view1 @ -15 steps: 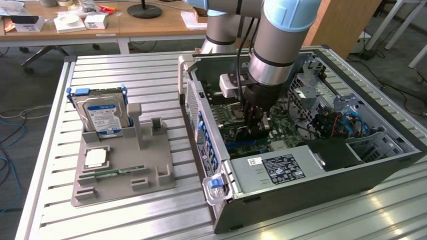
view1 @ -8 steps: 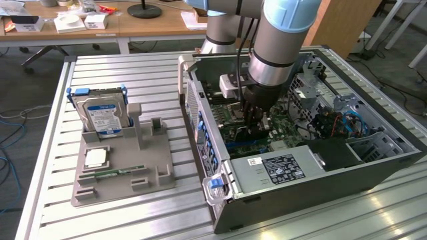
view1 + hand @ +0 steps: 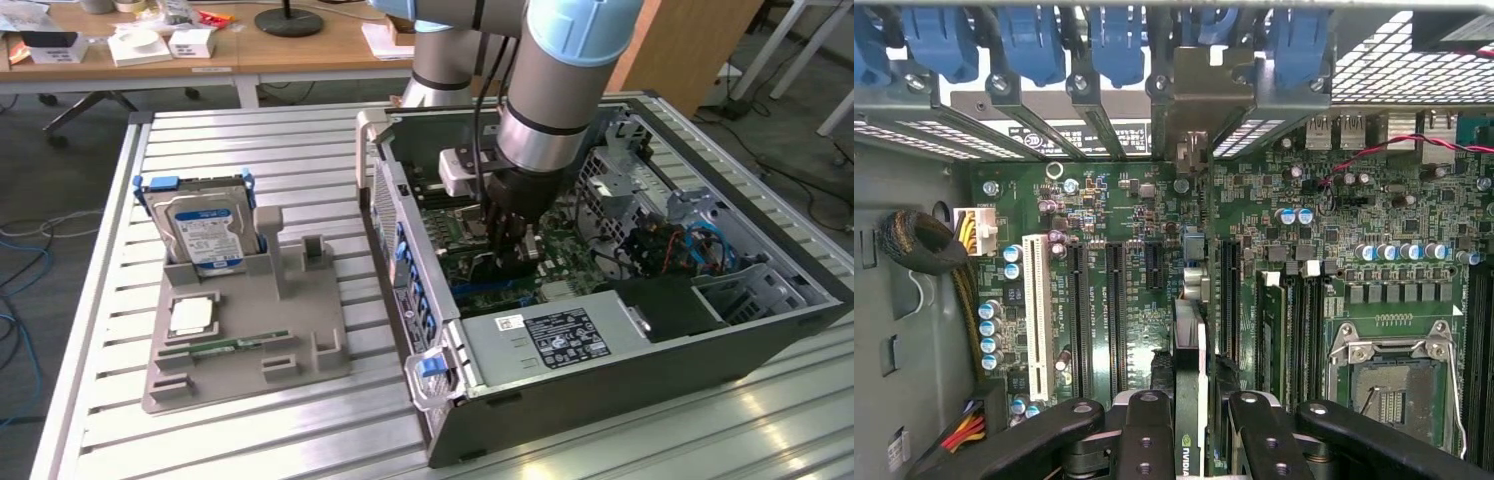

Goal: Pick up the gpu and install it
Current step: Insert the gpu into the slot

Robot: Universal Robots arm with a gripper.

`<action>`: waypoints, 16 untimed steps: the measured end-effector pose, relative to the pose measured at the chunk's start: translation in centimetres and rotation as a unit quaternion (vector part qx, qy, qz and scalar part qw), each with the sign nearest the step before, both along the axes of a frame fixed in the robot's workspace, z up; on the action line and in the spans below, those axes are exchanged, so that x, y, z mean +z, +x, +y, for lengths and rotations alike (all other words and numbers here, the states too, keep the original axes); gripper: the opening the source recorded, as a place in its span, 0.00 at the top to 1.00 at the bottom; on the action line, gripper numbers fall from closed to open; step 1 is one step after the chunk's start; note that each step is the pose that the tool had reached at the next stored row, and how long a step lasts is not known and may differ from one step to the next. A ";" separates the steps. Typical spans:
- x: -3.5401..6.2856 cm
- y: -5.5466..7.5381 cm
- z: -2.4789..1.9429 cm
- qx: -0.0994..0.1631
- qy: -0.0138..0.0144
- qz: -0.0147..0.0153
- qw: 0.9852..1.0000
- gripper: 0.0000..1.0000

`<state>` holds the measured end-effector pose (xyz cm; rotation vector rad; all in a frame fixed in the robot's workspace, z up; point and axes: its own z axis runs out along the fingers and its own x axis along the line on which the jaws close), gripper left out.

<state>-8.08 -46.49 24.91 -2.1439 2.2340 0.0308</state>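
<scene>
The gpu stands edge-on between my fingers, a thin card with a green logo near the grip. Its metal bracket end reaches toward the row of blue slot latches. My gripper is shut on the card, holding it down at the green motherboard, between the black expansion slots. I cannot tell whether the card's edge sits in a slot. In the exterior view my gripper reaches down inside the open computer case.
A grey holder tray at the exterior view's left carries a silver hard drive and a small green memory stick. Inside the case are the power supply, a CPU socket and cable bundles.
</scene>
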 end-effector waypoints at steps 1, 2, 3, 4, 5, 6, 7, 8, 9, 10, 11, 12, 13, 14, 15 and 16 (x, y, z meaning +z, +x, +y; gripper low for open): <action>-0.04 0.0 0.00 0.000 0.000 0.000 1.000 0.74; -0.08 0.0 0.00 0.000 0.000 0.000 1.000 0.74; -0.10 0.0 0.00 0.000 0.000 0.000 1.000 0.74; -0.12 0.0 0.00 0.000 0.000 0.000 1.000 0.74; -0.13 0.0 0.00 0.000 0.000 0.000 1.000 0.74; -0.14 0.0 0.00 0.000 0.000 0.000 1.000 0.74; -0.14 0.0 0.00 0.000 0.000 0.000 1.000 0.74; -0.14 0.0 0.00 0.000 0.000 0.000 1.000 0.74; -0.14 0.0 0.00 0.000 0.000 0.000 1.000 0.74; -0.15 0.0 0.00 0.000 0.000 0.000 1.000 0.74; -0.15 0.0 0.00 0.000 0.000 0.000 1.000 0.74; -0.15 0.0 0.00 0.000 0.000 0.000 1.000 0.74; -0.15 0.0 0.00 0.000 0.000 0.000 1.000 0.74; -0.14 0.0 0.00 0.000 0.000 0.000 1.000 0.74; -0.15 0.0 0.00 0.000 0.000 0.000 1.000 0.74; -0.14 0.0 0.00 0.000 0.000 0.000 1.000 0.74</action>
